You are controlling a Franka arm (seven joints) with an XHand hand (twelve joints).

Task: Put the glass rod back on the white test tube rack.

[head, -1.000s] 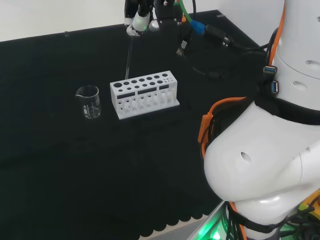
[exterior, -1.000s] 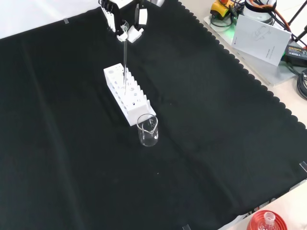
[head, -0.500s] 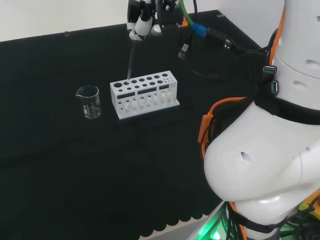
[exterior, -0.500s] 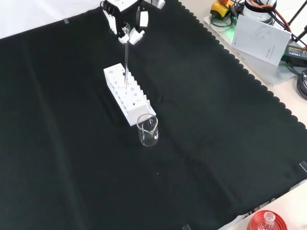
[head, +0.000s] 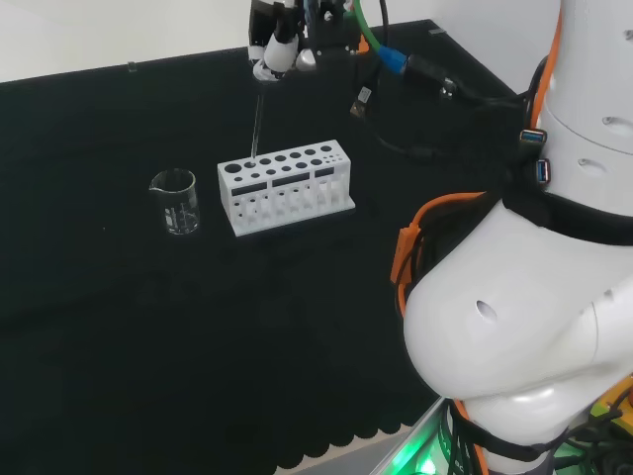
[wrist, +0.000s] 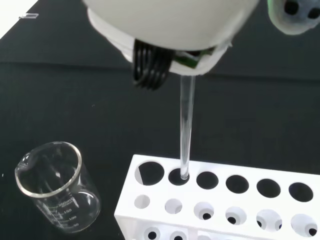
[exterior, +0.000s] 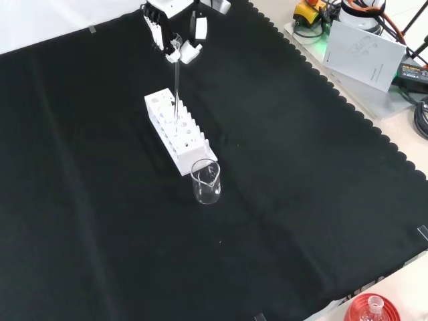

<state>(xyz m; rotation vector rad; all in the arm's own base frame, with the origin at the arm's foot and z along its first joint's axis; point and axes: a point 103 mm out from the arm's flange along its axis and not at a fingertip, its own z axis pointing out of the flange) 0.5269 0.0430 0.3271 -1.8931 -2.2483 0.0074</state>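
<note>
The white test tube rack [head: 285,186] [exterior: 175,130] [wrist: 220,205] stands on the black cloth. A thin clear glass rod [head: 256,127] [exterior: 176,90] [wrist: 185,130] hangs almost upright above it, pinched at its top by the hand [head: 274,45] [exterior: 175,33] [wrist: 165,30]. In the wrist view the rod's lower tip sits at the mouth of the second hole from the beaker end of the rack's back row. How deep the tip reaches into that hole I cannot tell.
A small clear glass beaker [head: 175,201] [exterior: 206,181] [wrist: 55,187] stands close beside one end of the rack. The arm's white links [head: 534,297] stand at the head view's right. A red ribbed stand with a flask [exterior: 372,309] sits at the front view's bottom edge.
The hand with the rod has hardly moved over the rack, and the rod's tip is still near the beaker end.
</note>
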